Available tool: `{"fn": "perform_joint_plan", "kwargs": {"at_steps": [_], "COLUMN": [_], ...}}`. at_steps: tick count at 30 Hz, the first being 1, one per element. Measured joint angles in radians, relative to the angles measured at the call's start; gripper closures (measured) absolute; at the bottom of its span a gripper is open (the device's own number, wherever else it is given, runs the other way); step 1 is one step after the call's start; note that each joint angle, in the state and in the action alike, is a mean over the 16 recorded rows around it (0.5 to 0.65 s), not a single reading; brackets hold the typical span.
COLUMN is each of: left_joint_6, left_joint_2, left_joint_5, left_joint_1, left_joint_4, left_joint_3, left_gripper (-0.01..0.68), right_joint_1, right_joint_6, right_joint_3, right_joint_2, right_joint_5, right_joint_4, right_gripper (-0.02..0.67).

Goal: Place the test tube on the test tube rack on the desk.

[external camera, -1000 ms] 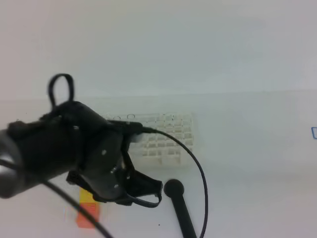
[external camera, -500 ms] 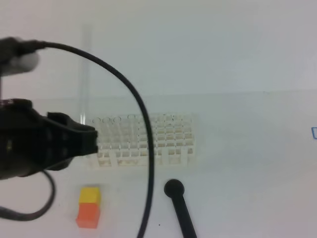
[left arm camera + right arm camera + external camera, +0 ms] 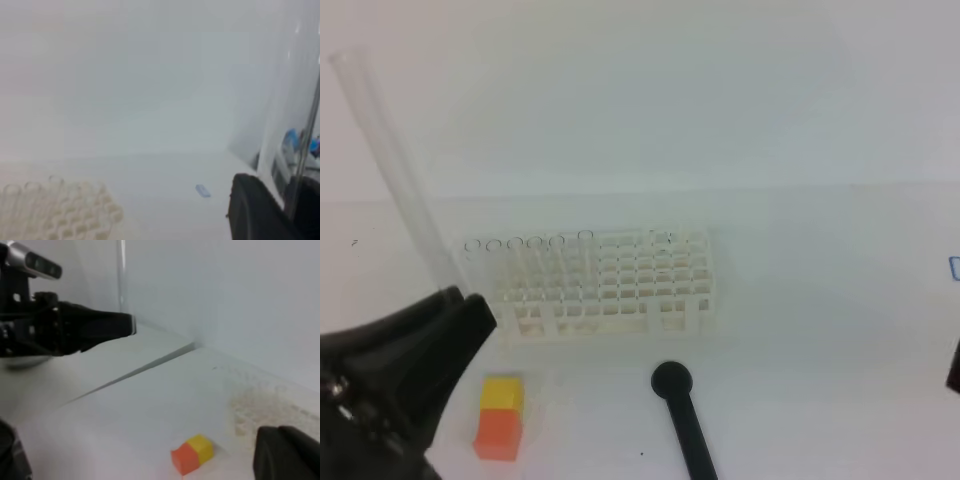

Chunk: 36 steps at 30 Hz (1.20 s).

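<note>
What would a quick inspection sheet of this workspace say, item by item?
Surface: plain white desk, bare at right.
Job's things: thin clear glass test tube held tilted by left end effector; white plastic grid test tube rack standing behind.
Clutter: yellow-and-orange block; black round-headed stick.
Grippers: left end effector shut on tube; right end effector open, empty.
Cables: nothing seen.
Surroundings: pale wall.
</note>
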Motion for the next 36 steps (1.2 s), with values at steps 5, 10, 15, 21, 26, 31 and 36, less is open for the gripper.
{"fn": "perform_joint_plan", "kwargs": {"at_steps": [5,10,15,21,26,31,36], "left_joint_6": [0.034,0.059,0.076,0.078,0.080,0.079,0.078], "left_joint_2": [-0.032,-0.033,-0.029,-0.029,-0.029,-0.029,-0.029], "left_joint_5": [-0.259,-0.420,-0.485,-0.505,-0.500,-0.494,-0.483], "left_joint_1": [0.000,0.000,0.000,0.000,0.000,0.000,0.000], "left_joint_4": [0.005,0.008,0.022,0.053,0.081,0.109,0.125], "left_joint_3": [0.187,0.293,0.331,0.337,0.337,0.337,0.337], "left_gripper": [0.673,0.673,0.673,0.673,0.673,0.673,0.673], "right_joint_1": [0.037,0.102,0.208,0.401,0.573,0.700,0.755], "right_joint_6": [-0.107,-0.160,-0.185,-0.191,-0.194,-0.203,-0.219], "right_joint_3": [-0.020,-0.090,-0.212,-0.383,-0.501,-0.581,-0.635], "right_joint_2": [0.072,0.156,0.272,0.453,0.606,0.726,0.801], "right_joint_5": [0.080,0.106,0.091,-0.007,-0.118,-0.220,-0.269], "right_joint_4": [0.018,0.001,-0.020,-0.024,-0.001,0.042,0.097], "right_gripper": [0.645,0.617,0.537,0.406,0.316,0.278,0.272]}}
